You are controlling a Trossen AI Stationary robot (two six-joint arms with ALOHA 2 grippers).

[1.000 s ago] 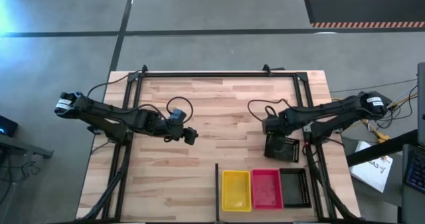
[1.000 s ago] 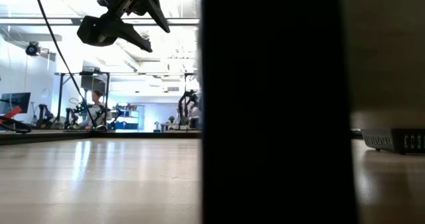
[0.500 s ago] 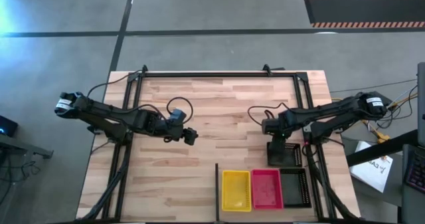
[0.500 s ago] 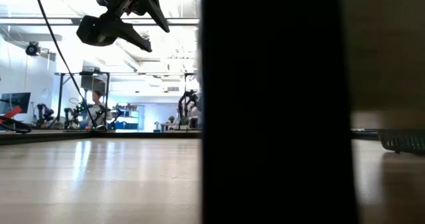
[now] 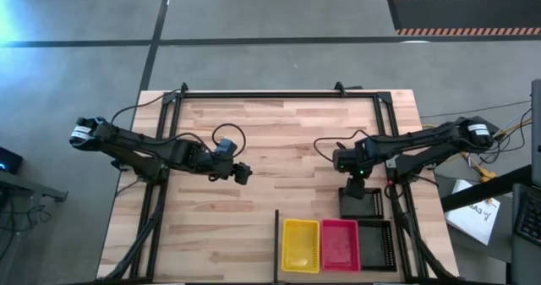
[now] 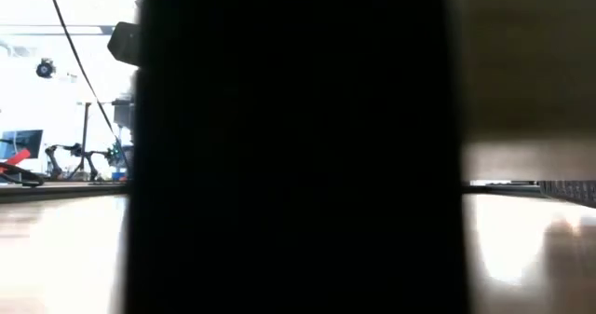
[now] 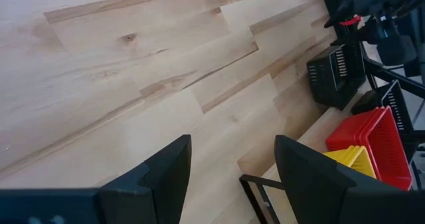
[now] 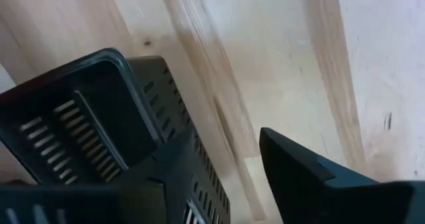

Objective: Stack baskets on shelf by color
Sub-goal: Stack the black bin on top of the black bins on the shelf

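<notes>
My right gripper is part open at a black basket, which sits just beyond the shelf's row toward the far edge. On the shelf, to the right of a thin black bar, stand yellow baskets, pink-red baskets and black baskets side by side on their bottoms. How many are nested in each does not show. My left gripper waits open over the table's left half. Its wrist view shows the black basket and the pink-red baskets past its open fingers. My right gripper is at one perforated side wall of the black basket, at the rim. One finger is inside the basket and one finger outside. The fingers come from above, slanting down. Whether the basket's bottom touches the table, I cannot tell.
A black metal frame rail runs along the table's right side, close to the basket at my right gripper. Another rail runs on the left. A broad dark shape blocks most of the low view. Bare wood lies between the arms.
My right gripper has moved toward the table's near edge, and the black basket has moved with it. The basket has moved a little closer to the black baskets on the shelf, and it has turned from slightly askew to square with them. The left arm has kept still.
</notes>
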